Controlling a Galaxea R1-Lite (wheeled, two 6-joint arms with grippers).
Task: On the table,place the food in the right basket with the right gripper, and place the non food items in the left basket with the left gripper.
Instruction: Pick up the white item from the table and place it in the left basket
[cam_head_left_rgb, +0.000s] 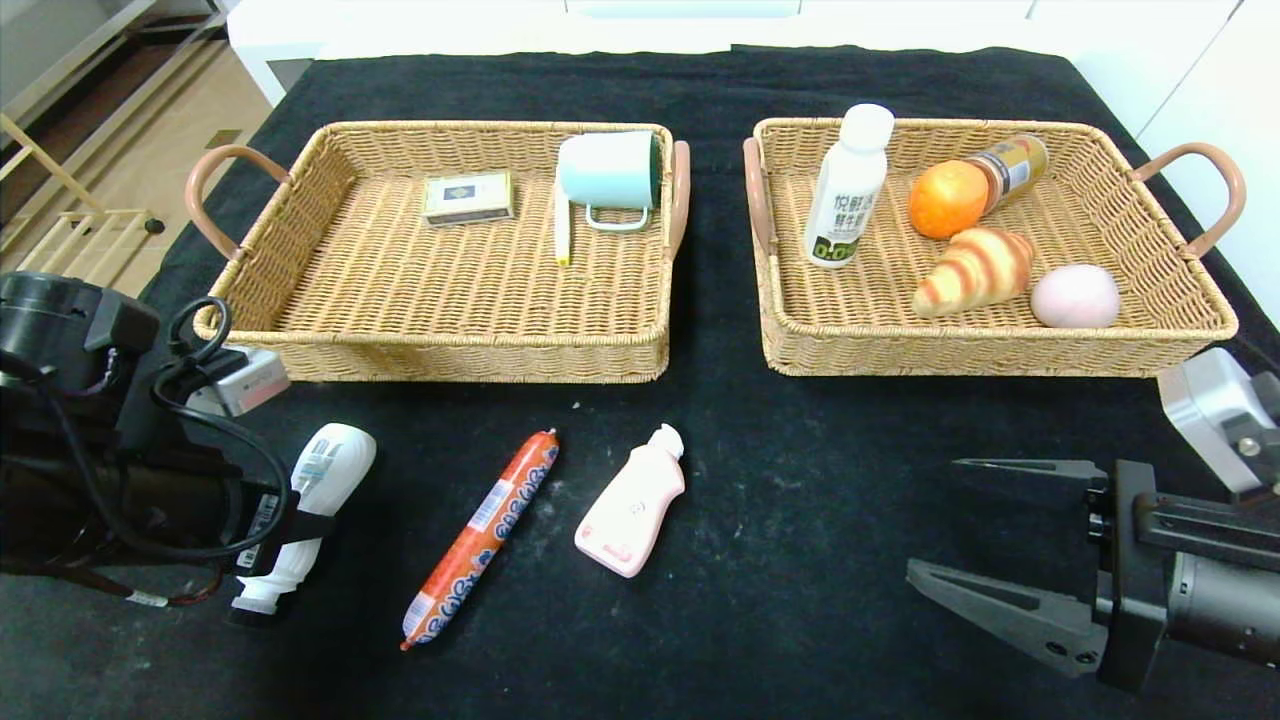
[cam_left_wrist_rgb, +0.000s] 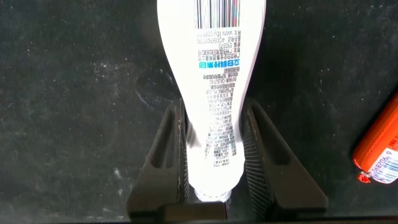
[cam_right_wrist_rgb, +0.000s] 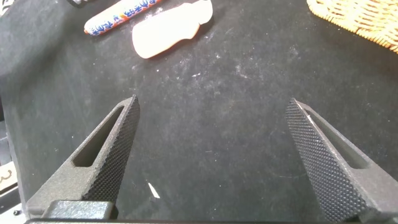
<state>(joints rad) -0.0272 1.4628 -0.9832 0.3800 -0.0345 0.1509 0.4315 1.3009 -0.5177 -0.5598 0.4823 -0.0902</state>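
My left gripper (cam_left_wrist_rgb: 214, 165) clamps the white bottle (cam_head_left_rgb: 305, 515) near its tapered neck, so lifting risks slippage; my right gripper (cam_head_left_rgb: 985, 560) hangs wide open, empty.

I seem to be in a staged test room rather than a home: my desk (cam_head_left_rgb: 800, 520) is draped in plain black cloth scuffed with pale marks, and two matching wicker baskets, the left basket (cam_head_left_rgb: 440, 330) and the right basket (cam_head_left_rgb: 980, 345), stand side by side along its far half. Past the desk's far edge are bare white panels (cam_head_left_rgb: 640, 20), and off its far left corner, light wood flooring (cam_head_left_rgb: 160, 130) with a pale wooden frame (cam_head_left_rgb: 60, 190).
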